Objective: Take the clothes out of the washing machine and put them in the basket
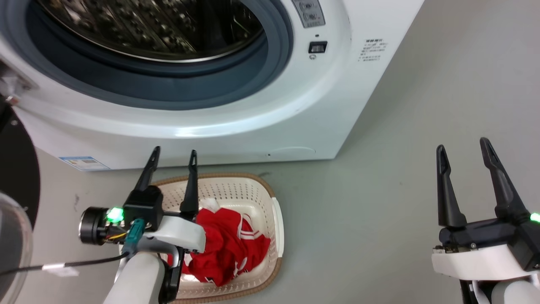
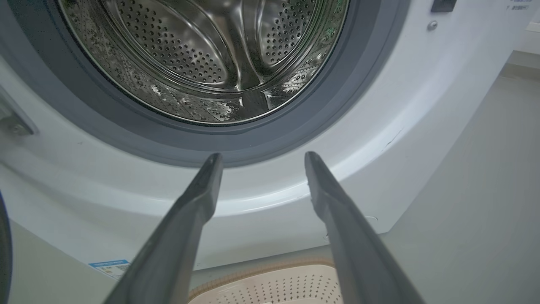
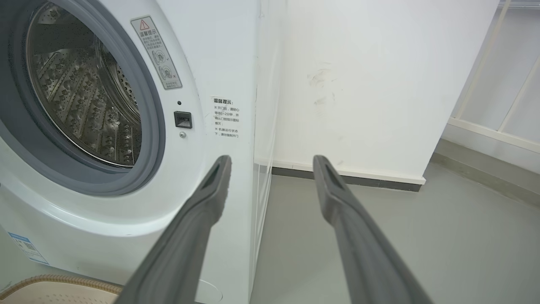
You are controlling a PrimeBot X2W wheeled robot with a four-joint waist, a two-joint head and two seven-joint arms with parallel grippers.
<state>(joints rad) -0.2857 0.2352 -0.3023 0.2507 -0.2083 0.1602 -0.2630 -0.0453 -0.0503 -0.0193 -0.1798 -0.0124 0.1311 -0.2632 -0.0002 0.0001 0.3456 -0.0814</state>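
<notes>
Beneath the left gripper [image 1: 175,150] sits the basket [image 1: 270,195], on the grey floor [image 1: 379,190] right against the foot of the washing machine [image 1: 253,122]. This gripper's two dark fingers are spread apart, and between them shows the machine's white front, with the basket's rim and inside lower down. They reach forward over the basket's far rim, with the tips level with the machine's lower panel. The clothes [image 1: 228,245] lie in the basket as one crumpled red heap with white trim. They are behind the fingertips, on the wrist side of the gripper and slightly to its right. The pale wrist housing covers their near-left edge. I cannot tell whether the housing touches the fabric.

In the left wrist view the left gripper [image 2: 262,155] points slightly upward at the grey rubber rim of the porthole. The perforated steel drum [image 2: 202,63] is above and beyond the tips, and the basket [image 2: 270,289] edge is low between the finger bases.

The right gripper [image 1: 463,144] hangs over bare floor well to the right of the basket and the clothes, its fingers also spread wide. In its own wrist view the right gripper [image 3: 272,158] faces the machine's front right corner. The porthole is to the left of its fingers, a white wall [image 3: 358,84] is ahead, and a strip of basket [image 3: 55,289] rim sits far down to its left.
</notes>
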